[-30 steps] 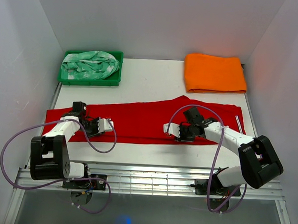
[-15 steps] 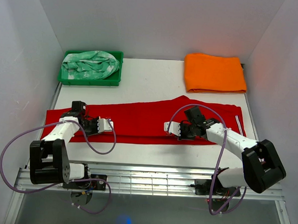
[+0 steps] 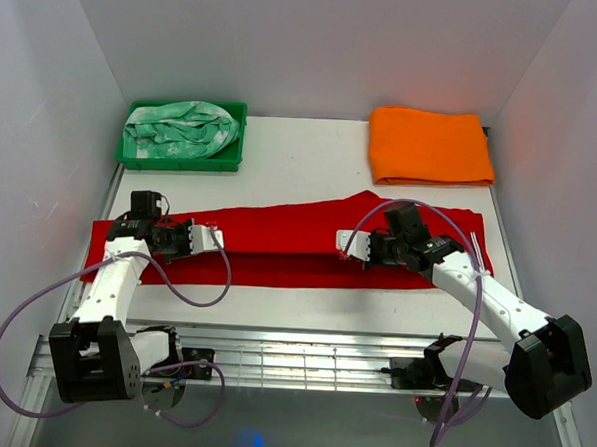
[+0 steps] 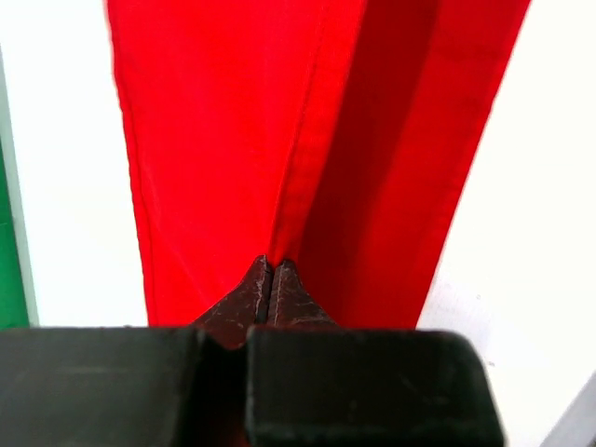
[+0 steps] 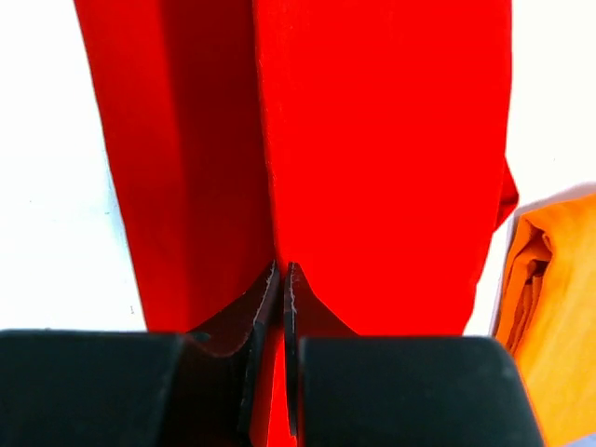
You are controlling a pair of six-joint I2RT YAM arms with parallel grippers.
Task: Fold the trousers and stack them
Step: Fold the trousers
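Note:
The red trousers [image 3: 287,245] lie stretched left to right across the table middle. My left gripper [image 3: 210,239] is shut on the trousers' near edge at the left and holds it lifted; the pinched fold shows in the left wrist view [image 4: 270,265]. My right gripper [image 3: 346,243] is shut on the near edge toward the right; the pinched cloth shows in the right wrist view [image 5: 281,270]. The lifted near edge hangs over the middle of the trousers [image 5: 372,140], with a shadowed strip of cloth [image 4: 391,168] below it.
A green tray [image 3: 128,156] with mint green and white patterned cloth [image 3: 178,127] stands at the back left. A folded orange cloth [image 3: 428,145] lies at the back right, also in the right wrist view [image 5: 554,307]. A metal rail [image 3: 302,344] runs along the near edge.
Both grippers have moved up, carrying the trousers' near edge with them. The red cloth still looks about as wide front to back.

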